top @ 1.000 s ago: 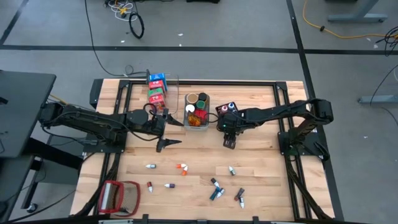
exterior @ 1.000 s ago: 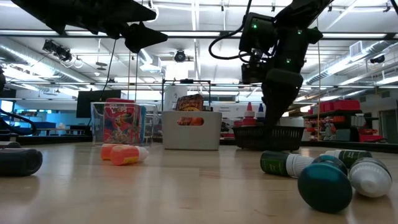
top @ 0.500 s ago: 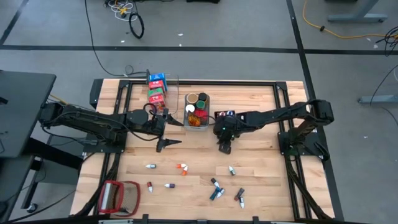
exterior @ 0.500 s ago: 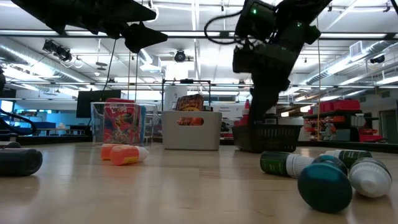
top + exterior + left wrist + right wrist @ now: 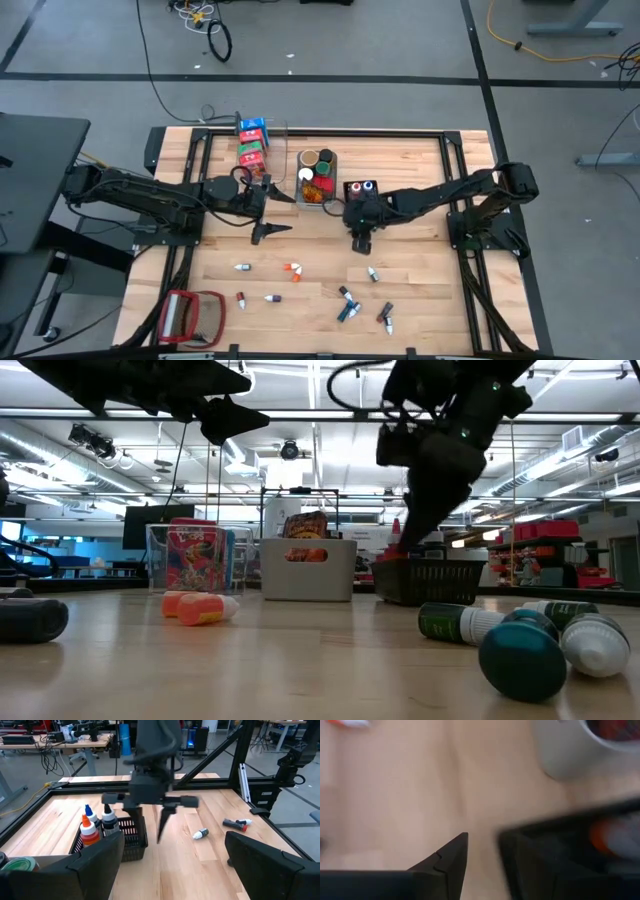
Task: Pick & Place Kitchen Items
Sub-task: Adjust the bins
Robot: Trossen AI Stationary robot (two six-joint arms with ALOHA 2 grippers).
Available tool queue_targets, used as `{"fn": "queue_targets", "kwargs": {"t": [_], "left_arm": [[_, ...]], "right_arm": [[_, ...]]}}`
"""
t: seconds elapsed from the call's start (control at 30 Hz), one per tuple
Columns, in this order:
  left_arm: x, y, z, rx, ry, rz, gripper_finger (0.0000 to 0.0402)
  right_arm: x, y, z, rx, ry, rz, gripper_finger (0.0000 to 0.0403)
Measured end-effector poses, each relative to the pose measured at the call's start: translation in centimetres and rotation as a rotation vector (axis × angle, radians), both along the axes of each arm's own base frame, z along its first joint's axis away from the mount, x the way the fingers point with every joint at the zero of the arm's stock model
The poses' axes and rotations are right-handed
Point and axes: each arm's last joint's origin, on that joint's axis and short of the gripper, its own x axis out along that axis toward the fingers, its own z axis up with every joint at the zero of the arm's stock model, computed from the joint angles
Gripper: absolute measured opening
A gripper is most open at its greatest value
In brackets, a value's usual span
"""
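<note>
Beside black bin [image 5: 361, 188], right gripper [image 5: 361, 238] open, empty; left gripper [image 5: 268, 231] open; labels unreadable.

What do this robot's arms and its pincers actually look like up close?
Both arms are dark, nearly black, built of jointed tube-like segments. The left gripper ends in two pointed, wedge-shaped black fingers. The right gripper has a boxy grey-black body with a crossbar and tapered fingers. Black cables loop beside the wrists, and small green lights glow on the right arm.
</note>
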Motion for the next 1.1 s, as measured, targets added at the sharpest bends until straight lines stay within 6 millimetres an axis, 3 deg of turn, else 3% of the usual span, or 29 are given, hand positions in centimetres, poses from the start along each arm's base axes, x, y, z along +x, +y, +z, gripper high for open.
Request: {"fn": "queue_targets", "kwargs": {"t": [0.23,0.67,0.87,1.1], "left_arm": [[0.0,0.0,0.0,0.000,0.000,0.000,0.0355],[0.0,0.0,0.0,-0.025,0.002,0.005,0.0355],[0.0,0.0,0.0,-0.026,0.002,0.006,0.0355],[0.0,0.0,0.0,-0.025,0.002,0.008,0.0355]], "right_arm": [[-1.1,-0.3,-0.6,-0.061,0.126,-0.047,0.0167],[-0.9,-0.2,-0.7,-0.018,0.103,-0.056,0.0167],[-1.5,-0.3,-1.9,-0.028,0.103,-0.068,0.0167],[-1.5,0.0,-2.1,0.067,0.094,-0.088,0.0167]]}}
